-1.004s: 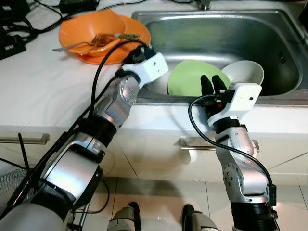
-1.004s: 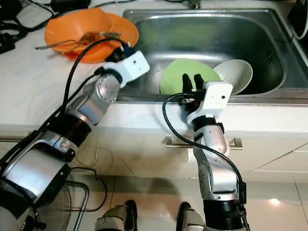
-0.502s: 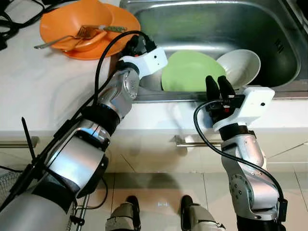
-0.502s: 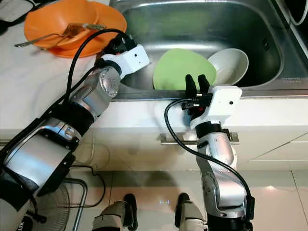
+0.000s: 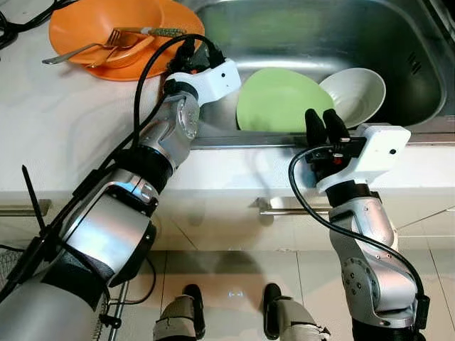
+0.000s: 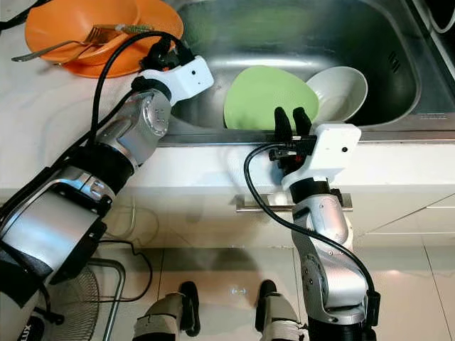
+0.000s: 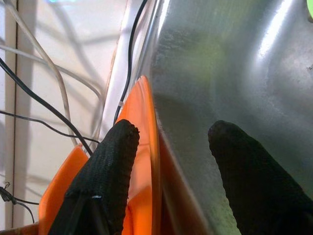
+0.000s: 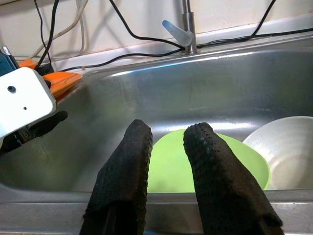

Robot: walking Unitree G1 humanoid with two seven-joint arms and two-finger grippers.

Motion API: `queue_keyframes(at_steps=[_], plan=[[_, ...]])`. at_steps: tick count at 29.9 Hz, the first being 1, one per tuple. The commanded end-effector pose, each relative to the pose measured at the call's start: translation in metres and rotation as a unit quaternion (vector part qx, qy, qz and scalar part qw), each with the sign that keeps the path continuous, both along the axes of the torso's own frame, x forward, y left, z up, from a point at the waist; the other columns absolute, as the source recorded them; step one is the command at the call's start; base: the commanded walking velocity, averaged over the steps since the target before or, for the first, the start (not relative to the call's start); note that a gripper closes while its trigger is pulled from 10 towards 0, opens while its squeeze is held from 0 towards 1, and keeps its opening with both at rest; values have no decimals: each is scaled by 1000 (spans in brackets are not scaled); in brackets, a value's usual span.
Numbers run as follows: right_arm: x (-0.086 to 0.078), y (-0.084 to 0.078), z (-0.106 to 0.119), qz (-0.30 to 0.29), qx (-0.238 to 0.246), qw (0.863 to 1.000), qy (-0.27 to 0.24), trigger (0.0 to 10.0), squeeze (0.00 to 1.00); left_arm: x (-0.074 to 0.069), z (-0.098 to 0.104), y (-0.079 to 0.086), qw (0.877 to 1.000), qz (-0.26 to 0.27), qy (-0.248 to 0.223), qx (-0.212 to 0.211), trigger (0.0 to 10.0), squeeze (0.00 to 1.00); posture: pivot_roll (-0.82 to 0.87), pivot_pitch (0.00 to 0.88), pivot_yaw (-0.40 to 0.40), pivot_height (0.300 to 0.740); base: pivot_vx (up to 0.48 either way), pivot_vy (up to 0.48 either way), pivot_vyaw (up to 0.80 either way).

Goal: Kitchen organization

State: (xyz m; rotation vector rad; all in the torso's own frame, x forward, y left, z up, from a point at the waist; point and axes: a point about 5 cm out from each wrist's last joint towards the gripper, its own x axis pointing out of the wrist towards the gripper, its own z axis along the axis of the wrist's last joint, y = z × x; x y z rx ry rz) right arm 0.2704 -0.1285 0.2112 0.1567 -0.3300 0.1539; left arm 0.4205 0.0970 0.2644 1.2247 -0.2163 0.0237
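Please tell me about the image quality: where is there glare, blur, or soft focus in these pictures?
Left eye view: sharp and evenly lit, with soft reflections on the steel sink. Left wrist view: bright glare streaks on the sink wall, and the near black fingers are soft. Right wrist view: the right gripper is fairly crisp; a bright highlight runs along the sink's back rim below the faucet.

Head stereo pair looks down on sink (image 5: 398, 42) & counter; wrist cams sit close, both facing into sink

White counter (image 5: 64, 135) above cabinets, glossy tiled floor (image 5: 234, 273)
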Motion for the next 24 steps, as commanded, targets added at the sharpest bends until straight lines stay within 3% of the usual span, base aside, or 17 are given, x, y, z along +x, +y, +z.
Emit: queue_keyframes(at_steps=[1,4,5,7,8,9,10,24], plan=[[3,-9,-32,-19,-1,996,84,10000,0,1,7,2,1000,8,-12,10,10000,0,-61,336,63,740,0,0,0],[4,-9,-32,-19,-1,996,84,10000,0,2,3,6,1000,17,-4,19,10000,0,-64,328,64,740,0,0,0],[4,-9,-32,-19,-1,996,83,10000,0,3,2,9,1000,22,-2,22,9373,0,-64,327,64,740,0,0,0],[4,-9,-32,-20,-1,996,83,10000,0,3,3,9,999,24,-2,22,9373,0,-64,327,64,740,0,0,0],[4,-10,-32,-20,-1,996,83,10000,0,3,5,11,999,27,-4,24,3804,0,-66,325,65,740,0,0,0],[4,-10,-32,-20,-1,996,83,10000,0,3,5,11,999,27,-4,24,3804,0,-66,325,65,740,0,0,0],[4,-10,-32,-21,-1,996,83,10000,0,4,7,11,999,29,-7,25,0,0,-63,326,63,740,0,0,0],[7,-11,-32,-20,-4,996,84,10000,0,6,18,20,998,45,-18,29,0,0,-62,323,56,740,0,0,0]])
